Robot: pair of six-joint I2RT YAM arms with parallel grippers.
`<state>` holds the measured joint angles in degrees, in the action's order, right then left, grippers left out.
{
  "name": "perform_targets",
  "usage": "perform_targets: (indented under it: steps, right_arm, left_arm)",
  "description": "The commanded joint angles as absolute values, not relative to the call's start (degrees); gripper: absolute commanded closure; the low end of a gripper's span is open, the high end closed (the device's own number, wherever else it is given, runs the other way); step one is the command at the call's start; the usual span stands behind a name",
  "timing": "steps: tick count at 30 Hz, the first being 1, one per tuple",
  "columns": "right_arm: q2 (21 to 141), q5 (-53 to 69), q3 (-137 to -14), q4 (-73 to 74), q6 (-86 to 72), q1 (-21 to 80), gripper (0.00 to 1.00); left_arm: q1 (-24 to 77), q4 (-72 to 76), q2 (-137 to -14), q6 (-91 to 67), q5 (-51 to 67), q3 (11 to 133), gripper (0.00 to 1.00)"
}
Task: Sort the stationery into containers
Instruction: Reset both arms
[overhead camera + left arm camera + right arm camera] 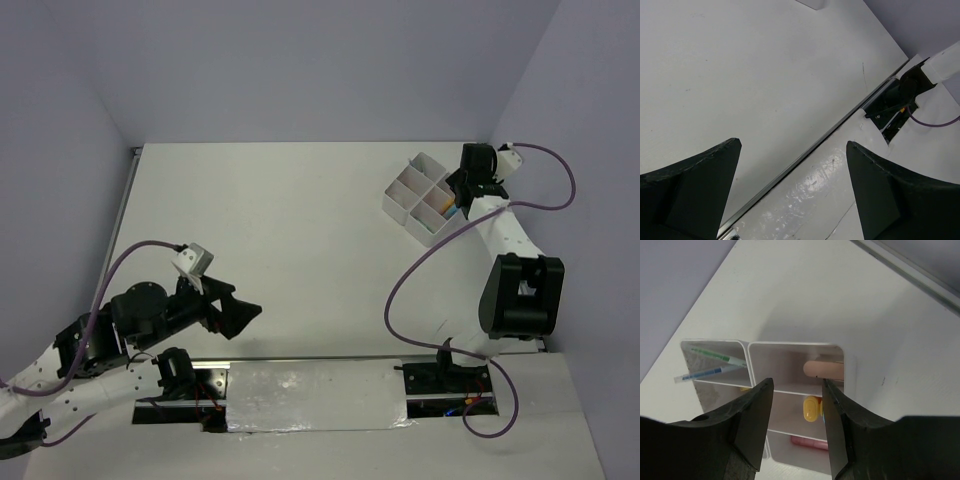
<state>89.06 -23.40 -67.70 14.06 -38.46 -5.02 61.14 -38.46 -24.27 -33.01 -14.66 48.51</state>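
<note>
Right gripper over the white tray, jaws partly apart, nothing between them.
Inside the tray, a green pen and a blue pen share one compartment; a beige piece lies in the next, with a yellow piece and a pink piece nearer the gripper. The left gripper hangs well apart from the tray, jaws wide and empty.

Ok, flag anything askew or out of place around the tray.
Two things. The tray sits diagonal to the table edges. Inside it, the blue pen lies slanted and its end seems to poke out past the tray's wall; the green pen lies inside. Nothing looks spilled or damaged.
</note>
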Motion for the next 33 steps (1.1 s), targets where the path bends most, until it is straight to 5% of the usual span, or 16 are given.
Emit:
perform_targets:
  steps: [1, 4, 9, 13, 18, 20, 30, 33]
  right_arm:
    - [85.4, -21.8, -67.2, 11.0, -38.3, -4.4, 0.48]
    - [81.9, -18.4, -68.3, 9.3, -38.3, -3.6, 0.45]
    - [75.7, -18.4, -70.8, 11.1, -38.3, -0.4, 0.23]
    - [70.2, -11.0, -70.3, 13.1, -38.3, 5.0, 0.22]
    - [63.8, -1.2, -69.1, 22.5, -38.3, 16.1, 0.2]
    - [62.5, -0.3, -68.8, 25.0, -38.3, 19.3, 0.08]
    - [43.1, -10.4, -58.2, 27.9, -38.3, 30.5, 0.0]
    - [40.6, -23.6, -55.5, 29.8, -38.3, 37.7, 0.0]
  left_arm:
    - [61.5, -35.9, -23.5, -32.1, -14.4, 48.3, 0.01]
    - [61.5, -36.4, -23.9, -32.5, -15.6, 48.5, 0.01]
    - [61.5, -38.9, -27.0, -34.8, -22.2, 49.8, 0.01]
    - [60.5, -44.1, -34.7, -38.5, -31.2, 53.0, 0.01]
    - [49.3, -45.8, -45.0, -39.8, -34.0, 57.3, 0.01]
    - [46.6, -45.2, -47.2, -38.6, -33.9, 61.1, 0.01]
    - [27.9, -43.7, -54.2, -30.6, -33.9, 72.6, 0.01]
    - [25.7, -42.6, -51.6, -30.6, -35.3, 70.0, 0.01]
